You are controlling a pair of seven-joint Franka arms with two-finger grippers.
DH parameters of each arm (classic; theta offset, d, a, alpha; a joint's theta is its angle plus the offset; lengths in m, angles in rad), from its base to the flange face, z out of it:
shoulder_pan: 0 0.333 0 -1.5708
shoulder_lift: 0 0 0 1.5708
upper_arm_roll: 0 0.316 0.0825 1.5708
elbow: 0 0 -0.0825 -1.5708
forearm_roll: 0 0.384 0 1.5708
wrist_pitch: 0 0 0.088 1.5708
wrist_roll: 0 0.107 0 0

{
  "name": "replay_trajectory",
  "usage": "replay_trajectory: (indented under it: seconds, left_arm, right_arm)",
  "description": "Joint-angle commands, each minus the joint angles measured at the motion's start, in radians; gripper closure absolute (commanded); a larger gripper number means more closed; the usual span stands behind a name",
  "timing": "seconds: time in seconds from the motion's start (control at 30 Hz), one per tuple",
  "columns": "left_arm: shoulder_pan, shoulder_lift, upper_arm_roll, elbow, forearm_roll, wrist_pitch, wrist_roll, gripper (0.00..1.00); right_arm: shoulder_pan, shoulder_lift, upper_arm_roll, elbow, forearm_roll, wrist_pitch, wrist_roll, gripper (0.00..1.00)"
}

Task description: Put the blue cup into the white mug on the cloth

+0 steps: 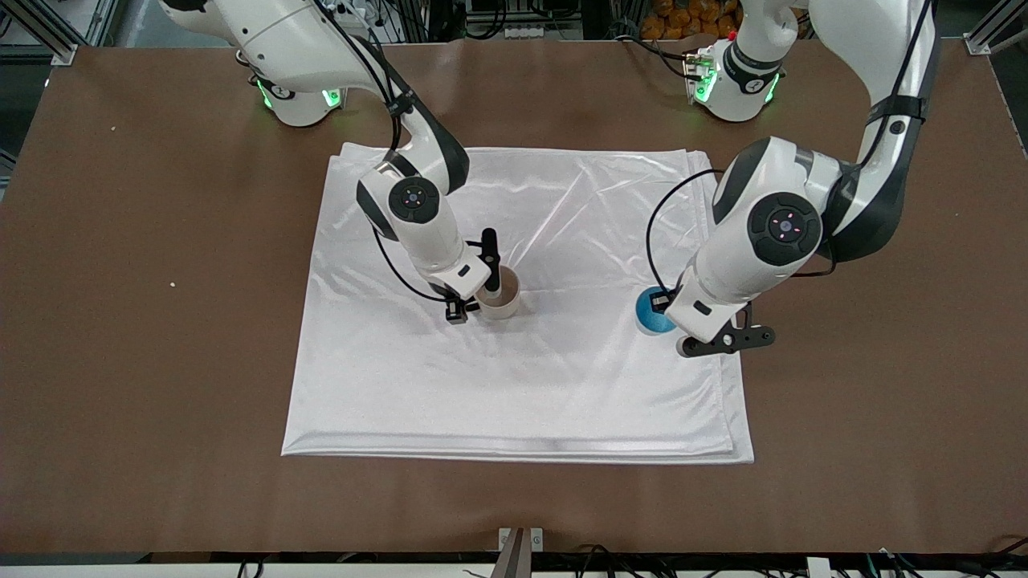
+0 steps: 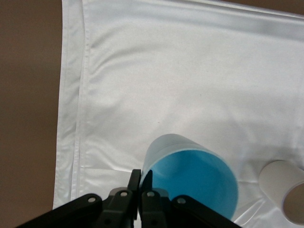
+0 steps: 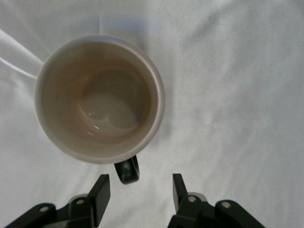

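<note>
The white mug (image 1: 501, 303) stands upright on the cloth (image 1: 522, 385), near its middle. My right gripper (image 1: 475, 294) is open beside it. In the right wrist view the mug (image 3: 99, 99) shows its cream inside, and its black handle (image 3: 127, 170) points into the gap of the right gripper (image 3: 139, 190) without touching either finger. The blue cup (image 1: 652, 315) is at the cloth's edge toward the left arm's end. My left gripper (image 2: 141, 178) is shut on the cup's rim (image 2: 190, 183), one finger inside and one outside. I cannot tell if the cup rests on the cloth (image 2: 166, 71).
The brown table (image 1: 120, 321) surrounds the cloth on all sides. A small pale crumb (image 1: 173, 283) lies on it toward the right arm's end. The mug also shows in the left wrist view (image 2: 285, 190), some way from the cup.
</note>
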Motion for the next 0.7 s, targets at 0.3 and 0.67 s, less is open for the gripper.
replay_trajectory:
  seconds: [0.3, 0.67]
  left_arm:
    - [-0.101, 0.002, 0.006, 0.005, 0.032, -0.009, -0.106, 0.98]
    - [-0.179, 0.022, 0.006, 0.007, 0.029, -0.008, -0.193, 0.98]
  right_arm:
    - [-0.128, -0.242, -0.010, -0.008, -0.024, -0.238, -0.067, 0.00]
    - [-0.251, -0.403, -0.012, -0.005, -0.021, -0.402, -0.063, 0.00]
